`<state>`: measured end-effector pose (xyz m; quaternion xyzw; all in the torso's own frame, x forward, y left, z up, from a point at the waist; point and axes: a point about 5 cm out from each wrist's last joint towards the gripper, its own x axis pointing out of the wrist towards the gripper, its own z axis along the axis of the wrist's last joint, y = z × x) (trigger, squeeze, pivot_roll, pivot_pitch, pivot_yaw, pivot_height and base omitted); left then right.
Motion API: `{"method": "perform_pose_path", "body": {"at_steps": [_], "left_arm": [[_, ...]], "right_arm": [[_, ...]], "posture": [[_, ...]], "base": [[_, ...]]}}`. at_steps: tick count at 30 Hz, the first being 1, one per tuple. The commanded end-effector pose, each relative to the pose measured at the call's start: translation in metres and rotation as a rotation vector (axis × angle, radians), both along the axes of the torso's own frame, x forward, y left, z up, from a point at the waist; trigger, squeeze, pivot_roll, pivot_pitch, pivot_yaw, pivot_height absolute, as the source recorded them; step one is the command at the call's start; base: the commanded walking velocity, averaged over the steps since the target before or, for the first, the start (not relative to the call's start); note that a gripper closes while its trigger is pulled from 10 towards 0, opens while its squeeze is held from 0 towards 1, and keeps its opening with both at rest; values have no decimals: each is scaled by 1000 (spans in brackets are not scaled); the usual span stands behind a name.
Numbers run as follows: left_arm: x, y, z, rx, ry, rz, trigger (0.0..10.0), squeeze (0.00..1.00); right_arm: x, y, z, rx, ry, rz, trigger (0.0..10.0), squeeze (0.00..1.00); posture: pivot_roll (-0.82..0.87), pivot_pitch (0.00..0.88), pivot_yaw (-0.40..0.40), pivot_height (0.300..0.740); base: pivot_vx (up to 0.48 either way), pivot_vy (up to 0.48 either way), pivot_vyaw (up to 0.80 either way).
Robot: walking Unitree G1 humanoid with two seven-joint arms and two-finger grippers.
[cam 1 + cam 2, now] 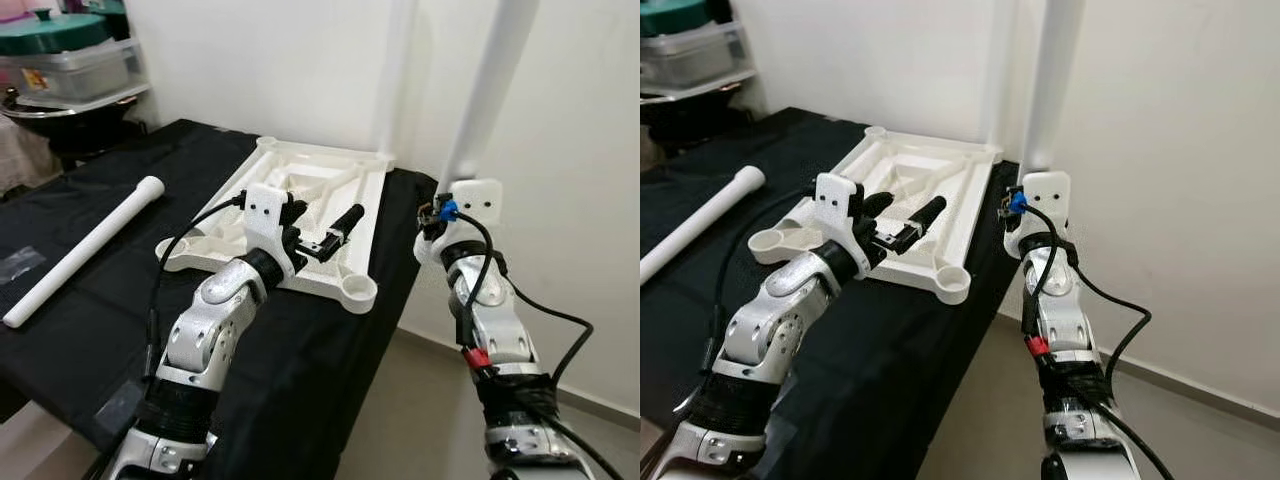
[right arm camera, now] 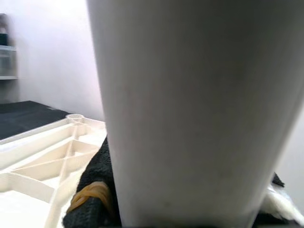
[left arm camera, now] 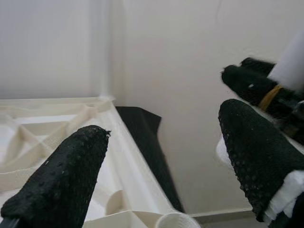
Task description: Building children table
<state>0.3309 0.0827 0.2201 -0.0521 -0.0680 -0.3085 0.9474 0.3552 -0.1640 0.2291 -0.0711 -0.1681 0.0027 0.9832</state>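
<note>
The right gripper (image 1: 1025,190) has its fingers (image 2: 92,199) pinched around the lower end of a white leg (image 1: 1055,80), held upright so the tube rises from the fingers past the top of the picture; in the right wrist view the smooth tube sits right against the black finger pads, one of them wrapped with a yellow rubber band. This gripper hangs in the air off the worktop's edge, beside the tabletop's near corner and apart from it. The left gripper (image 1: 325,235) has its fingers (image 3: 61,185) spread wide with nothing between them, hovering just above the tabletop (image 1: 300,190), a white moulded plastic panel lying underside up, with ribs crossing its inside and round sockets at the corners. One socket (image 1: 358,290) sits just ahead of and below the open fingers. The tabletop lies on a worktop (image 1: 90,320) covered in black cloth, its far edge near the wall. A second leg (image 1: 85,250) lies flat on the cloth, well away from the left fingers. The legs look light, hollow, stiff and slick, so a firm pinch near the end seems best for steering one into a socket. The tabletop looks rigid and light enough to slide on the cloth; a rib or rim would give the spread fingers a hold for steadying it.
</note>
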Motion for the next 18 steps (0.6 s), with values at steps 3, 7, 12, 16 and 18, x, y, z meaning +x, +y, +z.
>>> {"method": "perform_pose_path", "body": {"at_steps": [3, 7, 12, 16, 18], "left_arm": [[5, 8, -16, 115, 18, 114, 10000, 0], [7, 5, -22, 104, 47, 130, 10000, 0], [5, -1, -21, 106, 31, 119, 10000, 0], [2, -3, -24, 129, 13, 118, 10000, 0], [1, -3, -26, 139, 11, 123, 10000, 0]], "right_arm": [[-3, 15, -6, -14, 27, 27, 10000, 0], [-7, 27, -6, -29, 24, 55, 10000, 0], [-11, 30, -5, -41, 23, 69, 10000, 0], [-15, 33, -2, -56, 21, 87, 10000, 0], [-16, 36, 1, -61, 15, 96, 10000, 0]], "posture": [[49, 0, -38, 740], [38, 0, -33, 740], [45, 0, -38, 740], [42, 0, -37, 740], [36, 0, -37, 740]], "base": [[0, -472, 800], [0, -472, 800], [0, -472, 800], [0, -472, 800], [0, -472, 800]]}}
